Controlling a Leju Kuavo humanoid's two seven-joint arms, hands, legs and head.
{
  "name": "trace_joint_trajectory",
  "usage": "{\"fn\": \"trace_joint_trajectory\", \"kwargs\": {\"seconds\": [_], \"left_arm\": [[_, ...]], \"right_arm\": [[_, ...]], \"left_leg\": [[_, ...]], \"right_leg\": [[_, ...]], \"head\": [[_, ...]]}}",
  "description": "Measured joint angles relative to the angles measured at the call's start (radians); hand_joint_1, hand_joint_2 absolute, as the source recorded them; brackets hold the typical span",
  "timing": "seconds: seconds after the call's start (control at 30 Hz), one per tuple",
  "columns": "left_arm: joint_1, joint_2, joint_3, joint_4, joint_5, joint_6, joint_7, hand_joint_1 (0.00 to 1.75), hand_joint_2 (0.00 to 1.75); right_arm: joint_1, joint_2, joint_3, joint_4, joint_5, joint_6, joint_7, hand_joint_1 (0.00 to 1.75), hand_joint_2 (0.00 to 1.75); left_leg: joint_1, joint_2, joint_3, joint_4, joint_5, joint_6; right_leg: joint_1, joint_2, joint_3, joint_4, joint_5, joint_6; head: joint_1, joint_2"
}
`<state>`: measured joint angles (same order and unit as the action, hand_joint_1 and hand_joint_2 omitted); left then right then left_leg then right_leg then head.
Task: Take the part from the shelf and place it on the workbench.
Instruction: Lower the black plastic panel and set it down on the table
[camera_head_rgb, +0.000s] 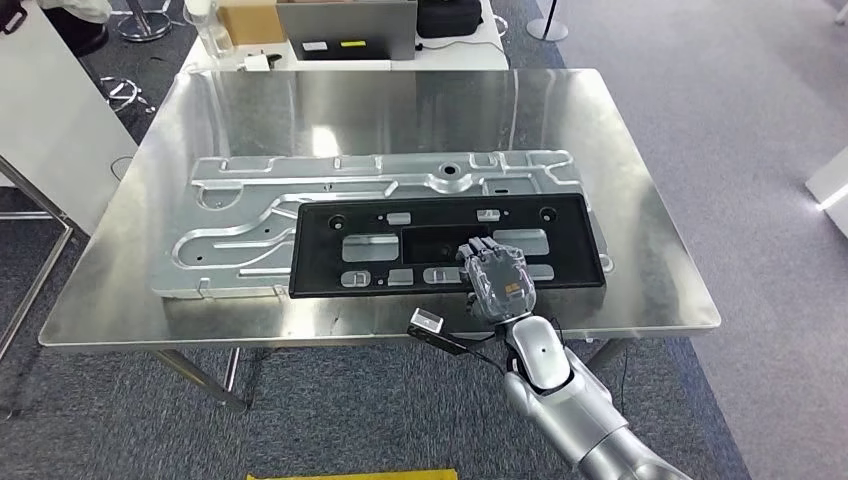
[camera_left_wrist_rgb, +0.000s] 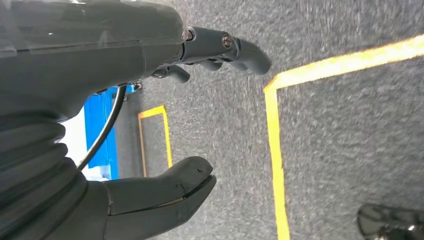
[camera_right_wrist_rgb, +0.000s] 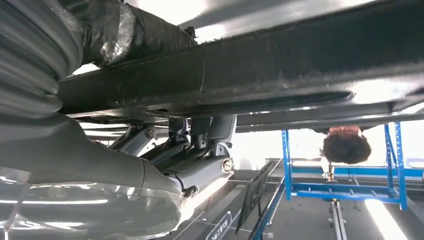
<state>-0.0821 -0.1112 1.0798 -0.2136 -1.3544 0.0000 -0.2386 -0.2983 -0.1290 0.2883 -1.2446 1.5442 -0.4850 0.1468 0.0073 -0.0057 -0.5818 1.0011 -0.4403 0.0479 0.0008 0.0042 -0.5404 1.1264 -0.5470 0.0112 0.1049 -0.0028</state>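
Observation:
A long black plastic part (camera_head_rgb: 330, 250) is held up above a silver stamped metal panel (camera_head_rgb: 260, 200) on the steel workbench (camera_head_rgb: 620, 250). My right hand (camera_head_rgb: 497, 278) is at the part's near edge, right of its middle, with its fingers laid over the top. In the right wrist view the black part (camera_right_wrist_rgb: 300, 65) passes between the fingers (camera_right_wrist_rgb: 200, 170) and the film-wrapped thumb (camera_right_wrist_rgb: 125, 30), so the hand grips its edge. My left hand (camera_left_wrist_rgb: 125, 55) hangs over the grey carpet. Its thumb (camera_left_wrist_rgb: 165, 190) is held apart from the fingers and it holds nothing.
Boxes and a grey laptop (camera_head_rgb: 350, 25) stand on a table behind the workbench. A white cabinet (camera_head_rgb: 40, 120) is at the left. Yellow tape (camera_left_wrist_rgb: 272, 150) marks the floor. A blue rack (camera_right_wrist_rgb: 345, 180) and a person (camera_right_wrist_rgb: 345, 145) are beyond the bench.

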Motion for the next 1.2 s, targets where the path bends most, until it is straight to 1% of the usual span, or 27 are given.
{"fn": "trace_joint_trajectory", "kwargs": {"seconds": [0.1, 0.13, 0.17, 0.2, 0.23, 0.3, 0.33, 0.4, 0.43, 0.5, 0.53, 0.6, 0.63, 0.67, 0.7, 0.77, 0.8, 0.83, 0.87, 0.9, 0.97, 1.0, 1.03, 1.1, 1.13, 1.17, 1.2], "left_arm": [[-0.001, 0.0, 0.0, 0.0, 0.003, 0.0, 0.001, 0.0, 1.75], [0.001, 0.0, 0.0, 0.0, 0.004, 0.0, 0.002, 0.0, 1.75], [0.002, 0.0, 0.0, 0.0, 0.004, 0.0, 0.003, 0.0, 1.75], [0.003, 0.0, 0.0, 0.0, 0.003, 0.0, 0.003, 0.0, 1.75], [0.006, 0.0, 0.0, 0.0, 0.002, 0.0, 0.003, 0.0, 1.75], [0.004, 0.0, 0.0, 0.0, -0.001, -0.001, 0.003, 0.0, 1.75], [0.002, 0.001, 0.0, 0.0, -0.002, -0.001, 0.003, 0.0, 1.75], [-0.004, 0.001, 0.0, 0.0, -0.002, -0.001, 0.004, 0.0, 1.75], [-0.004, 0.001, 0.0, 0.0, -0.002, -0.001, 0.004, 0.0, 1.75], [-0.006, 0.0, 0.0, 0.0, -0.003, -0.001, 0.004, 0.0, 1.75], [-0.007, 0.0, 0.0, 0.0, -0.004, -0.001, 0.003, 0.0, 1.75], [-0.008, 0.001, 0.0, 0.0, -0.005, 0.004, 0.003, 0.0, 1.75], [-0.008, 0.001, 0.0, 0.0, -0.006, 0.008, 0.003, 0.0, 1.75], [-0.008, 0.002, 0.0, 0.0, -0.006, 0.011, 0.003, 0.0, 1.75], [-0.007, 0.002, 0.0, 0.0, -0.007, 0.013, 0.003, 0.0, 1.75], [-0.006, 0.005, 0.0, 0.0, -0.008, 0.014, 0.003, 0.0, 1.75], [-0.006, 0.006, 0.0, 0.0, -0.008, 0.014, 0.001, 0.0, 1.75], [-0.007, 0.007, 0.0, 0.001, -0.007, 0.014, 0.0, 0.0, 1.75], [-0.007, 0.008, 0.0, 0.001, -0.005, 0.015, -0.001, 0.0, 1.75], [-0.008, 0.008, 0.0, 0.001, -0.005, 0.016, -0.001, 0.0, 1.31], [-0.008, 0.008, 0.0, 0.001, -0.006, 0.017, 0.002, 0.0, 0.44], [-0.008, 0.008, 0.0, 0.001, -0.006, 0.018, 0.004, 0.0, 0.0], [-0.009, 0.008, 0.0, 0.001, -0.006, 0.019, 0.004, 0.0, 0.0], [-0.01, 0.008, 0.0, 0.001, -0.004, 0.02, 0.005, 0.0, 0.0], [-0.01, 0.008, 0.0, 0.001, -0.004, 0.021, 0.005, 0.0, 0.0], [-0.01, 0.008, 0.0, 0.001, -0.004, 0.021, 0.006, 0.0, 0.0], [-0.009, 0.008, 0.0, 0.001, -0.004, 0.021, 0.008, 0.0, 0.0]], "right_arm": [[-0.001, 0.0, -0.01, 0.017, -0.008, 0.001, -0.01, 1.75, 1.75], [0.0, 0.0, -0.014, 0.023, -0.011, 0.002, -0.012, 1.75, 1.75], [0.0, 0.0, -0.017, 0.03, -0.013, 0.005, -0.013, 1.75, 1.75], [-0.001, 0.0, -0.021, 0.037, -0.015, 0.008, -0.014, 1.75, 1.75], [-0.002, 0.0, -0.024, 0.046, -0.017, 0.011, -0.016, 1.75, 1.75], [-0.008, -0.001, -0.029, 0.066, -0.018, 0.016, -0.022, 1.75, 1.75], [-0.01, -0.001, -0.03, 0.073, -0.018, 0.018, -0.024, 1.75, 1.75], [-0.016, -0.002, -0.032, 0.078, -0.018, 0.021, -0.025, 1.75, 1.75], [-0.019, -0.002, -0.033, 0.079, -0.018, 0.021, -0.025, 1.75, 1.75], [-0.028, -0.002, -0.037, 0.083, -0.019, 0.022, -0.025, 1.75, 1.75], [-0.032, -0.001, -0.038, 0.087, -0.018, 0.025, -0.026, 1.75, 1.75], [-0.04, 0.001, -0.038, 0.101, -0.017, 0.033, -0.031, 1.75, 1.75], [-0.043, 0.004, -0.038, 0.111, -0.016, 0.037, -0.035, 1.75, 1.75], [-0.047, 0.008, -0.037, 0.122, -0.015, 0.041, -0.038, 1.75, 1.75], [-0.052, 0.012, -0.037, 0.133, -0.014, 0.044, -0.041, 1.75, 1.75], [-0.063, 0.021, -0.036, 0.158, -0.014, 0.046, -0.043, 1.75, 1.75], [-0.069, 0.026, -0.034, 0.171, -0.015, 0.046, -0.043, 1.31, 1.31], [-0.074, 0.03, -0.033, 0.185, -0.017, 0.046, -0.043, 0.87, 0.87], [-0.078, 0.032, -0.032, 0.196, -0.02, 0.045, -0.043, 0.44, 0.44], [-0.082, 0.033, -0.031, 0.204, -0.025, 0.044, -0.043, 0.0, 0.0], [-0.088, 0.033, -0.03, 0.215, -0.036, 0.042, -0.045, 0.0, 0.0], [-0.093, 0.033, -0.03, 0.22, -0.042, 0.041, -0.046, 0.0, 0.0], [-0.096, 0.033, -0.031, 0.226, -0.048, 0.041, -0.047, 0.0, 0.0], [-0.097, 0.032, -0.032, 0.238, -0.056, 0.041, -0.049, 0.0, 0.0], [-0.096, 0.032, -0.033, 0.244, -0.06, 0.041, -0.051, 0.0, 0.0], [-0.096, 0.032, -0.034, 0.249, -0.062, 0.04, -0.054, 0.0, 0.0], [-0.096, 0.032, -0.035, 0.253, -0.064, 0.04, -0.057, 0.0, 0.0]], "left_leg": [[0.004, -0.002, 0.035, -0.007, -0.025, 0.001], [0.006, -0.004, 0.05, -0.007, -0.038, -0.002], [0.008, -0.005, 0.068, -0.007, -0.051, -0.006], [0.011, -0.005, 0.088, -0.007, -0.066, -0.011], [0.013, -0.005, 0.103, -0.007, -0.081, -0.017], [0.015, -0.006, 0.126, -0.006, -0.108, -0.032], [0.015, -0.006, 0.133, -0.008, -0.116, -0.04], [0.015, -0.005, 0.138, 0.002, -0.111, -0.054], [0.015, -0.003, 0.128, 0.03, -0.098, -0.059], [0.017, -0.001, 0.067, 0.141, -0.083, -0.065], [0.017, 0.0, 0.025, 0.206, -0.097, -0.066], [0.015, 0.0, -0.054, 0.288, -0.169, -0.067], [0.014, 0.0, -0.08, 0.295, -0.199, -0.065], [0.013, 0.0, -0.095, 0.277, -0.206, -0.062], [0.011, 0.0, -0.098, 0.234, -0.179, -0.056], [0.003, -0.001, -0.086, 0.113, -0.056, -0.041], [-0.001, -0.002, -0.079, 0.066, -0.004, -0.034], [-0.004, -0.003, -0.076, 0.04, 0.031, -0.03], [-0.007, -0.004, -0.077, 0.033, 0.042, -0.028], [-0.006, -0.004, -0.074, 0.031, 0.042, -0.026], [-0.002, -0.004, -0.065, 0.018, 0.046, -0.02], [0.001, -0.003, -0.058, 0.011, 0.046, -0.016], [0.003, -0.002, -0.052, 0.007, 0.044, -0.012], [0.003, -0.001, -0.045, 0.006, 0.037, -0.007], [0.003, -0.001, -0.041, 0.007, 0.032, -0.006], [0.003, -0.001, -0.036, 0.008, 0.027, -0.007], [0.003, -0.001, -0.031, 0.011, 0.022, -0.008]], "right_leg": [[-0.012, 0.0, -0.122, 0.151, -0.065, 0.016], [-0.017, -0.001, -0.151, 0.164, -0.077, 0.021], [-0.021, -0.002, -0.164, 0.143, -0.069, 0.026], [-0.025, -0.003, -0.165, 0.096, -0.035, 0.031], [-0.029, -0.006, -0.16, 0.031, 0.03, 0.034], [-0.027, -0.012, -0.153, -0.063, 0.139, 0.027], [-0.024, -0.012, -0.152, -0.083, 0.167, 0.018], [-0.021, -0.008, -0.142, -0.085, 0.157, -0.003], [-0.022, -0.007, -0.131, -0.089, 0.151, -0.011], [-0.023, -0.005, -0.101, -0.1, 0.136, -0.026], [-0.022, -0.005, -0.087, -0.104, 0.128, -0.032], [-0.018, -0.003, -0.062, -0.106, 0.111, -0.038], [-0.016, -0.001, -0.049, -0.107, 0.1, -0.039], [-0.013, 0.001, -0.035, -0.106, 0.089, -0.039], [-0.011, 0.003, -0.021, -0.106, 0.079, -0.039], [-0.006, 0.004, 0.001, -0.103, 0.058, -0.036], [-0.004, 0.006, 0.007, -0.101, 0.049, -0.032], [-0.003, 0.007, 0.008, -0.1, 0.042, -0.027], [-0.003, 0.008, 0.008, -0.099, 0.036, -0.021], [-0.002, 0.009, 0.009, -0.102, 0.032, -0.015], [-0.003, 0.007, 0.008, -0.091, 0.017, -0.004], [-0.004, 0.005, -0.004, -0.063, 0.0, 0.002], [-0.006, 0.003, -0.029, -0.014, -0.025, 0.006], [-0.011, 0.002, -0.102, 0.112, -0.07, 0.014], [-0.013, 0.002, -0.132, 0.153, -0.072, 0.017], [-0.016, 0.001, -0.145, 0.159, -0.055, 0.019], [-0.018, 0.001, -0.14, 0.127, -0.02, 0.02]], "head": [[0.0, 0.0], [0.0, 0.0], [0.0, 0.0], [0.0, 0.0], [0.001, 0.0], [0.0, 0.0], [0.001, 0.0], [0.001, 0.0], [0.001, 0.0], [0.001, 0.0], [0.0, 0.0], [0.0, 0.0], [0.0, 0.0], [0.0, 0.0], [0.0, 0.0], [0.001, 0.0], [0.001, 0.0], [0.001, 0.0], [0.001, 0.0], [0.0, 0.0], [0.001, 0.0], [0.001, 0.0], [0.001, 0.0], [0.001, 0.0], [0.001, 0.0], [0.001, 0.0], [0.001, 0.0]]}}
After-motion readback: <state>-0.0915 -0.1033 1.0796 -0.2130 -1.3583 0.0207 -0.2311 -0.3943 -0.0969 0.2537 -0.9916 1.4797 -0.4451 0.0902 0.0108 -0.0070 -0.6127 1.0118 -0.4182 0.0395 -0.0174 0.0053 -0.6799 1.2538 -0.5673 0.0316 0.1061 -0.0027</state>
